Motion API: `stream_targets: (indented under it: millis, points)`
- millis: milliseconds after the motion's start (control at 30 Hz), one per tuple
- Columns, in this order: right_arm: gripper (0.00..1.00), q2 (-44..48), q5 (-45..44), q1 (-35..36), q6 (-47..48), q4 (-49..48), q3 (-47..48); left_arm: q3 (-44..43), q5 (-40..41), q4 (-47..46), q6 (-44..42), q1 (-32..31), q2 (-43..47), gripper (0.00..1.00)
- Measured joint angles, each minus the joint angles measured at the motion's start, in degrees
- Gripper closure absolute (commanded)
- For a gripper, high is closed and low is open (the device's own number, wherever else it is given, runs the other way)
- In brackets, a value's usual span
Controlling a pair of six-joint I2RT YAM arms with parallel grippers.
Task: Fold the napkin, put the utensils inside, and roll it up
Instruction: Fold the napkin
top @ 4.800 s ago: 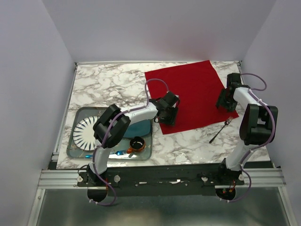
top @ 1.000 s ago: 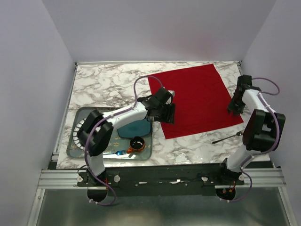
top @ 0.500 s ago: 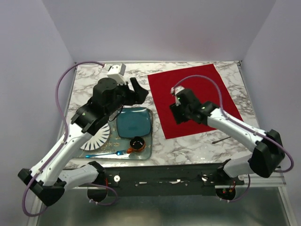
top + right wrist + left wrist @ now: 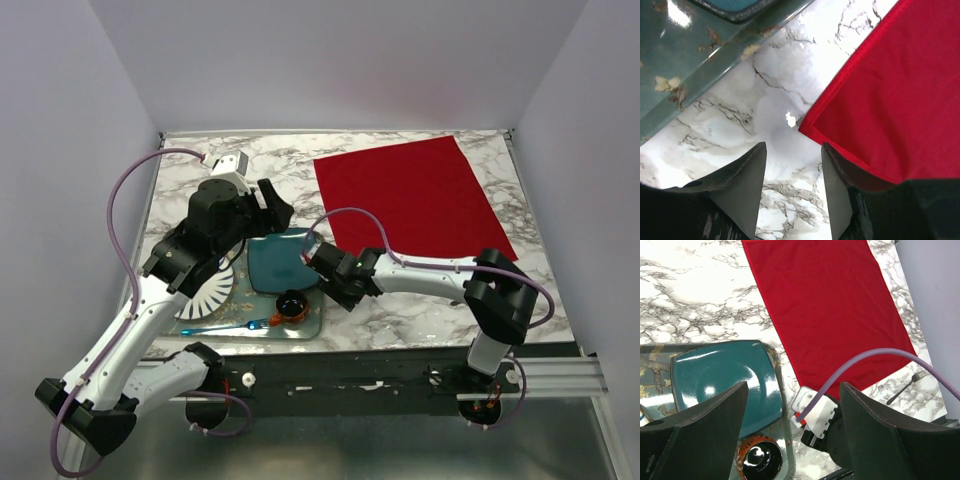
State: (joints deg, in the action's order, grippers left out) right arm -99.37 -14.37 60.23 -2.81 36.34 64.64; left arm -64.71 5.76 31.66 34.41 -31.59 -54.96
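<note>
The red napkin [image 4: 410, 200] lies spread flat on the marble table at the back right; it also shows in the left wrist view [image 4: 830, 305] and the right wrist view [image 4: 890, 100]. My right gripper [image 4: 335, 288] is open and empty, low over the marble just off the napkin's near-left corner [image 4: 801, 128], between napkin and tray. In its own view [image 4: 793, 146] its right finger overlaps the napkin's hem. My left gripper [image 4: 273, 205] is open and empty, raised high above the teal plate [image 4: 792, 390]. The silver fork [image 4: 907, 386] lies near the napkin's near-right corner; the right arm hides it from the top view.
A glass tray [image 4: 318, 322] at the near left holds a teal square plate [image 4: 282, 262], a dark cup with an orange rim [image 4: 291, 303], a white striped plate [image 4: 205, 292] and a blue plastic utensil [image 4: 215, 328]. The right arm stretches across the table's near side.
My right gripper has moved off the napkin, nearer and left, to just beyond its near-left corner by the tray. My left arm has risen high and moved back and left. The napkin has stayed flat.
</note>
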Motion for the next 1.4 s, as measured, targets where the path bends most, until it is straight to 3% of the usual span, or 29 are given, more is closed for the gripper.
stream_targets:
  millis: [567, 800, 967, 1133, 1400]
  points:
    - [0.58, -2.3, -3.8, 0.5, 4.0, -4.4, -2.0, 0.0, -0.3, 0.2, 0.3, 1.2, 0.1, 0.18]
    - [0.73, -2.7, -4.0, -0.3, 5.6, -6.1, -2.1, 0.0, -0.4, 0.3, 0.3, 1.6, 0.1, 0.18]
    - [0.78, -3.0, -4.0, -0.3, 6.1, -6.8, -2.1, 0.0, -0.4, 0.5, 0.3, 1.6, 0.1, 0.18]
    - [0.99, -3.0, -3.9, -0.5, 6.4, -6.7, -2.1, -0.1, -0.4, 0.7, 0.3, 1.9, 0.1, 0.18]
    - [0.99, -2.8, -2.4, -0.7, 5.8, -5.8, -1.2, -0.2, -0.9, 0.7, 0.3, 2.0, 0.1, 0.18]
